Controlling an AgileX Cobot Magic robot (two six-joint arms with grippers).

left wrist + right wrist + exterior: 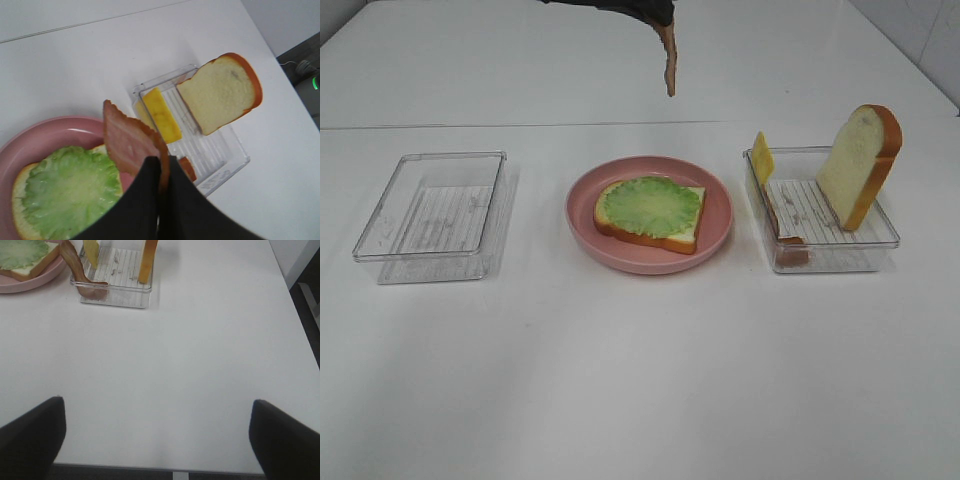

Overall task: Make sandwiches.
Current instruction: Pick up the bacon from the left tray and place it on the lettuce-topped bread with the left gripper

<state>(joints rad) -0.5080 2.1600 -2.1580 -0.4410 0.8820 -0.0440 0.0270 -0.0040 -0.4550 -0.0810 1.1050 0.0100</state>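
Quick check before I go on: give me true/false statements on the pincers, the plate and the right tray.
1. The left pincer is shut on a bacon strip. True.
2. The lettuce lies on the bread slice on the pink plate. True.
3. The cheese slice is on the lettuce. False: it stands in the right tray.
4. The right pincer holds the second bread slice. False: it is open over bare table; that slice leans in the right tray.

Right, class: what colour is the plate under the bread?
Pink plate; the exterior high view shows it best.
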